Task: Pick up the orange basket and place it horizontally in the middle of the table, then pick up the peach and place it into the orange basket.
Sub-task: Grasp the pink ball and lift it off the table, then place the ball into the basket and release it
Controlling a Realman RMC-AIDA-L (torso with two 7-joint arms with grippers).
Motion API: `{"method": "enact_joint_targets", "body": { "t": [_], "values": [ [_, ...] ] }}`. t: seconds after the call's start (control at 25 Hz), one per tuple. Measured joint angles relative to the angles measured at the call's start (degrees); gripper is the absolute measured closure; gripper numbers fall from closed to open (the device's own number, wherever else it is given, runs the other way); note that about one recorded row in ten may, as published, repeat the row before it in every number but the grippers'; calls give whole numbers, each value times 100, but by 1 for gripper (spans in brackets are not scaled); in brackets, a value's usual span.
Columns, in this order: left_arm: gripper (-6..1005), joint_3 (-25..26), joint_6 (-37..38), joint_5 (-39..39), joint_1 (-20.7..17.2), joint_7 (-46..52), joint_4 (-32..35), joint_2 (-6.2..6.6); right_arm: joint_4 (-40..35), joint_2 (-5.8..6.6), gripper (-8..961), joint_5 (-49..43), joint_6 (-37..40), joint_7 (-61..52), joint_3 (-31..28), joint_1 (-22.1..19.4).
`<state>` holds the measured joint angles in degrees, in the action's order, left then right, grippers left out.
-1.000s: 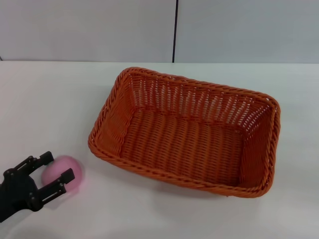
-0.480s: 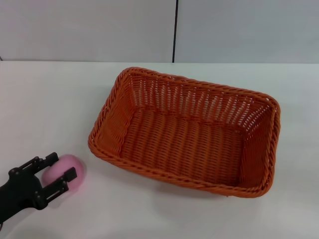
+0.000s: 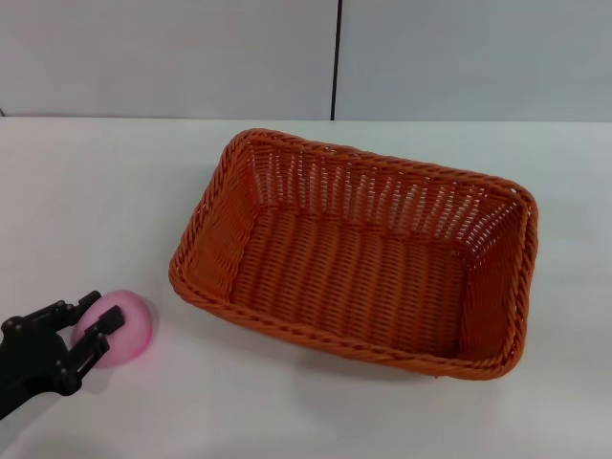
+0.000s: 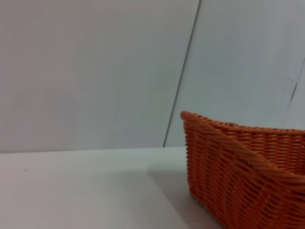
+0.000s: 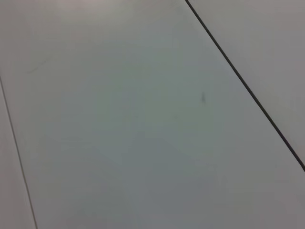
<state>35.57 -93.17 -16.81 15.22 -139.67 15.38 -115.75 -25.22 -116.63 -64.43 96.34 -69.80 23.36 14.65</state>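
The orange basket [image 3: 359,253] lies open and empty in the middle of the white table [image 3: 96,191], its long side running left to right; one corner of the orange basket [image 4: 243,167] also shows in the left wrist view. The pink peach [image 3: 129,330] rests on the table off the basket's front-left corner. My left gripper [image 3: 98,312] reaches in from the lower left, its black fingers [image 3: 108,319] drawn in on the peach's left side. The right gripper is out of view.
A grey wall with a dark vertical seam [image 3: 336,57] stands behind the table. Bare tabletop lies left of the basket and along the front edge. The right wrist view shows only a plain grey surface with a dark line [image 5: 243,81].
The left gripper's fingers have narrowed from a wide straddle to a tight hold on the peach, and the gripper has shifted slightly left. The basket has not moved.
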Motion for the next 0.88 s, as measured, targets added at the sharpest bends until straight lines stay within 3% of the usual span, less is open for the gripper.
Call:
{"method": "enact_joint_targets", "body": {
  "t": [0.28, 0.64, 0.88],
  "values": [
    [712, 85, -246, -122, -19, -4, -12, 0, 0, 0, 483, 1, 32, -20, 2, -26],
    [809, 274, -1173, -1422, -234, 123, -80, 2, 148, 12, 483, 43, 177, -22, 1, -34],
    [884, 262, -1541, -1972, 37, 148, -669, -53, 149, 0, 483, 37, 186, -14, 1, -7]
  ]
}}
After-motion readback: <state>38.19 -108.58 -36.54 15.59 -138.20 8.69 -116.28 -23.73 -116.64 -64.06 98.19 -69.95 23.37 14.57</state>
